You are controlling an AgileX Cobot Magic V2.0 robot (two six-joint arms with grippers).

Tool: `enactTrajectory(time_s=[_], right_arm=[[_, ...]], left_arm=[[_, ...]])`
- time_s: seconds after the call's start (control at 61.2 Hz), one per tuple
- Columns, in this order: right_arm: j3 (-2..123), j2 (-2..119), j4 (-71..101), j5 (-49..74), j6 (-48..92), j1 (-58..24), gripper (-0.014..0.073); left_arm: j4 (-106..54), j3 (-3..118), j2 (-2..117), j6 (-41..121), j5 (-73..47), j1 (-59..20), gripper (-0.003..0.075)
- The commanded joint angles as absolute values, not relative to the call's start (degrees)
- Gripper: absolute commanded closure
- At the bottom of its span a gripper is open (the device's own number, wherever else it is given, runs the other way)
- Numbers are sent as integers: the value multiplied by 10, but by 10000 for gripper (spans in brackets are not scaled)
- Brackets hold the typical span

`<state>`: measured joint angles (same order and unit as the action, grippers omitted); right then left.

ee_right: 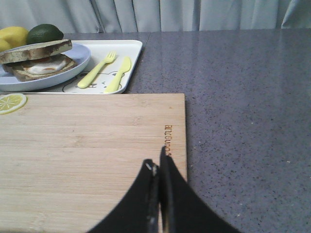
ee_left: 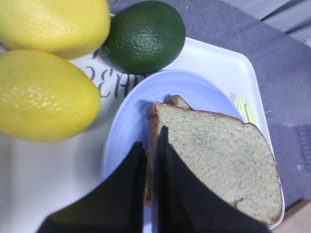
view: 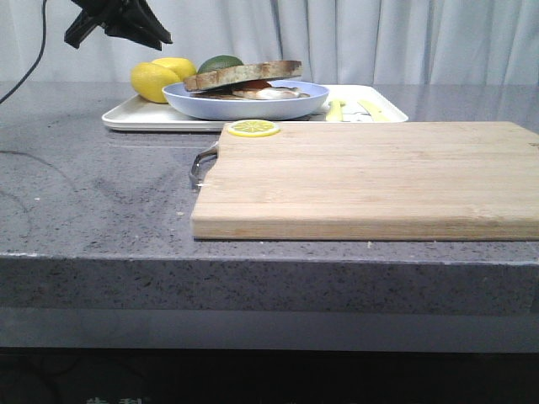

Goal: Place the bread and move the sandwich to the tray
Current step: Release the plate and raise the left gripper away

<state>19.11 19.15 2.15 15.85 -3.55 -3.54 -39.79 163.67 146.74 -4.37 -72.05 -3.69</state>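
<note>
Upper left of front view: we see the bread (view: 242,74) lying tilted atop the egg sandwich (view: 253,91) on the blue plate (view: 244,106), w/ plate on the white tray (view: 135,116). Left gripper (ee_left: 150,150) up and to the left of it, jaws nearly closed, empty. Right gripper (ee_right: 158,170) over the cutting board (ee_right: 92,155), jaws closed, empty, farther off.

The grey speckled stone counter (view: 101,194) carries two things directly. A light wooden cutting board (view: 370,181) lies toward the near edge at about 4 o'clock, its metal handle (view: 202,164) pointing to 9 o'clock. The white tray (view: 139,114) sits behind it at 11 o'clock, just beside the board's far edge.
</note>
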Motion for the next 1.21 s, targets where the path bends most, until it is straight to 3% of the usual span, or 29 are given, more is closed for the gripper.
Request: enactTrajectory(time_s=[0.0,0.261,0.588,1.192], right_arm=[[207,194,22,106,-34,-36,655],[207,194,22,103,-34,-36,655],[207,194,22,103,-34,-36,655],[207,194,22,103,-34,-36,655]], left_arm=[[-433,1655,1402,-34,-721,-39,741],[-299,1590,1307,-24,-721,-41,741],[-115,1188,1121,14,-698,-54,741],[-85,553,652,14,-279,-50,741]])
